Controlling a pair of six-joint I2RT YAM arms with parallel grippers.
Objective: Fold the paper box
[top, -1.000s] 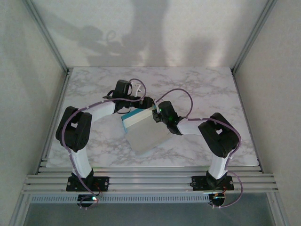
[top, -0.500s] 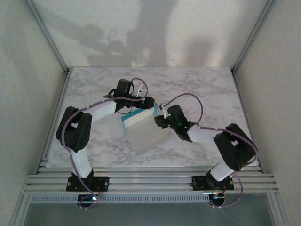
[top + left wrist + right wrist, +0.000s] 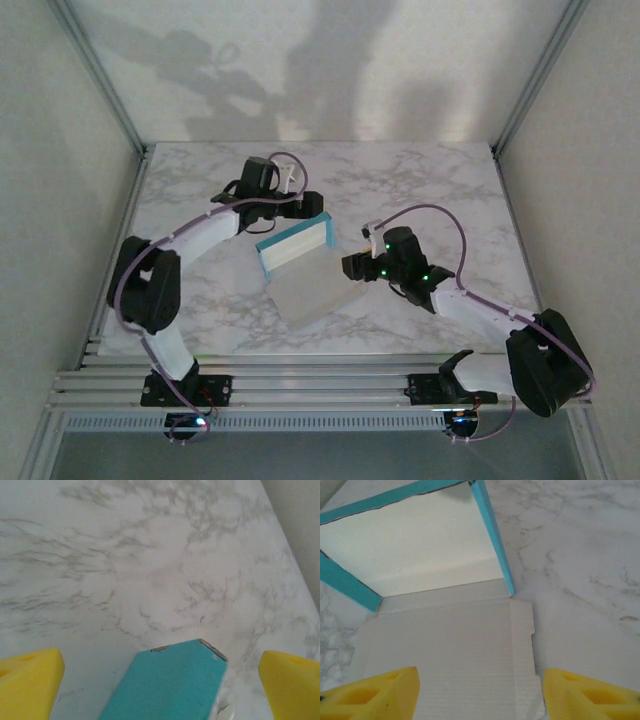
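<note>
Now, nearest first: right fingers (image 3: 375, 692) spread apart, clamped on nothing. Seen from above, reaching in from the right and stopping just over the right edge of the paper box (image 3: 310, 290). Looking straight down the right wrist, yellow pads low at both corners, with an off-white panel stretching out between and ahead of them.

Next out, the paper box itself, sitting mid-counter a little left of centre and turned at an angle to the counter (image 3: 450, 190) edges. Half up, half down: near panel lying flat on the marble, off-white face upward, with a small flap along its right side. Rising at the far edge of that panel, an upright wall, off-white inside, with turquoise side strips at left and right.

Farther still, left fingers (image 3: 30, 680) behind that upright wall, spread as wide as can be and gripping nothing. From the left wrist, a turquoise face poking up between the two yellow pads, with clear gaps on both sides, touching neither.

Beyond all that, bare grey-veined marble running to the back wall.
</note>
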